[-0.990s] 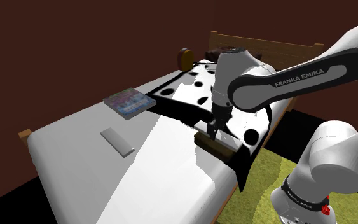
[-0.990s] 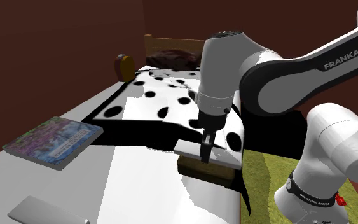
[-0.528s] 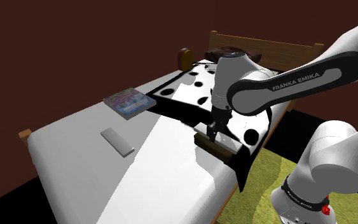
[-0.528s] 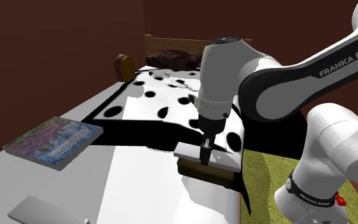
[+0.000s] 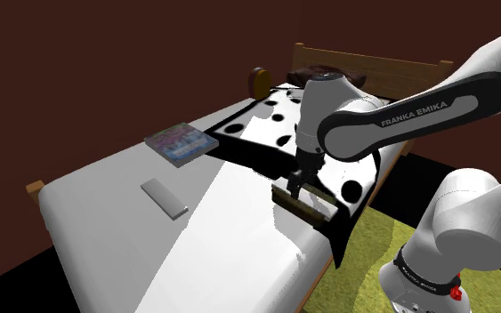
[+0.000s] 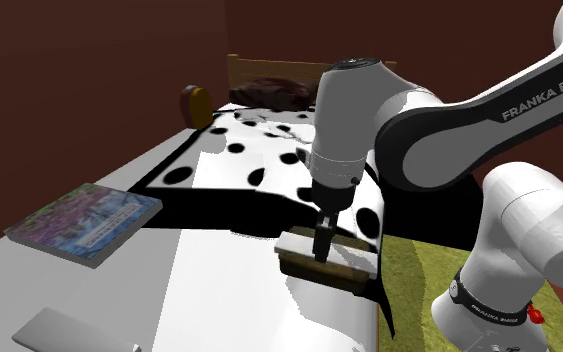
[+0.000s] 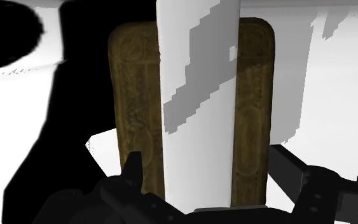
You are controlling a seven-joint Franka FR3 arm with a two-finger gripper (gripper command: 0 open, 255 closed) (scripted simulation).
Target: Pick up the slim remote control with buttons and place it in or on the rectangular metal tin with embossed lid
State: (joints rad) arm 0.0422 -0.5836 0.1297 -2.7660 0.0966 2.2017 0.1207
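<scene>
Where the bed (image 5: 106,231) drops off toward the green rug (image 5: 364,258), a brown tin (image 5: 303,205) with an embossed lid sits close to that edge. It rests at the corner of a black-and-white spotted blanket (image 5: 266,133). The remote (image 7: 199,95), drawn plain white, lies flat along the tin's lid, running down the middle with a strip of lid showing on either side.

The end effector (image 7: 206,159) hangs directly over it, pointing down. In the wrist view its two black fingers (image 7: 134,168) stand apart, one on each side of the remote with a gap to it, so nothing is clasped. In the second exterior view the end effector (image 6: 322,248) is low over the remote and tin (image 6: 324,265).

On the side of the tin away from the rug, the white sheet runs wide and bare. A flat white slab (image 5: 164,197) lies on it well apart from the tin, and a colourful book (image 5: 180,142) lies farther off, near the bed's far edge. On the headboard side, the blanket covers the mattress up to the wooden headboard (image 5: 364,64). A round brown thing (image 5: 259,82) stands at the headboard's corner. The white arm (image 5: 399,111) reaches in from the rug side above the blanket, and a dark brown-red wall (image 5: 106,62) closes off the far side of the bed.
</scene>
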